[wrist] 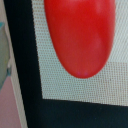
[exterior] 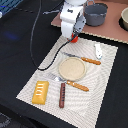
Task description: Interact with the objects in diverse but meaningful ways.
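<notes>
The arm's gripper (exterior: 74, 36) hangs over the far edge of the woven placemat (exterior: 100, 80), with the red tomato (exterior: 75, 37) showing right at its lower end. In the wrist view the tomato (wrist: 80, 35) fills the upper middle of the picture, a smooth red oval above the pale weave of the placemat (wrist: 75, 85). The jaws themselves are hidden by the arm's white body and by the tomato, so I cannot tell how far open they are or whether they actually have hold of it.

The tan round plate (exterior: 72, 68) sits near the middle of the placemat, below the tomato in the exterior view. The orange-handled knife (exterior: 82, 58) lies just beyond the plate, and the orange-handled fork (exterior: 70, 82) lies just on its near side. The dark brown sausage stick (exterior: 62, 95) lies near the fork. The orange-yellow ridged block (exterior: 40, 92) rests well to the exterior view's left of the plate. The small white-and-blue piece (exterior: 98, 50) lies to the exterior view's right of the plate. A grey pot (exterior: 96, 14) stands beyond the placemat on the brown surface (exterior: 112, 32).
</notes>
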Controlling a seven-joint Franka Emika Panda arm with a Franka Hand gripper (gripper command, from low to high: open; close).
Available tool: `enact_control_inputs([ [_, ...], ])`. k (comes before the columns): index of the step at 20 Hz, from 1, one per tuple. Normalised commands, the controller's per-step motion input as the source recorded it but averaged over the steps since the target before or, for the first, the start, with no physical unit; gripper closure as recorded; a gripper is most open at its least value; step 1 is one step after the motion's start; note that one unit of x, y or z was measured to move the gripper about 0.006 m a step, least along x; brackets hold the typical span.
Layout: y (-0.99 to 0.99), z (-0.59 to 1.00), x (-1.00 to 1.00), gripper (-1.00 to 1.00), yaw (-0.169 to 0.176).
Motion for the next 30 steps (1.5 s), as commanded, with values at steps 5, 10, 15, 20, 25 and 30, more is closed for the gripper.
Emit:
enact_control_inputs([
  [5,0.07,-0.21,0.1,-1.0,0.0],
  [10,0.0,-0.2,0.19,-1.0,-0.01],
  [15,0.0,-0.16,0.27,-1.0,-0.029],
  [20,0.02,-0.23,0.22,-1.0,-0.018],
  [25,0.07,-0.27,0.15,-1.0,-0.011],
  [30,0.07,-0.3,0.07,1.0,-0.009],
])
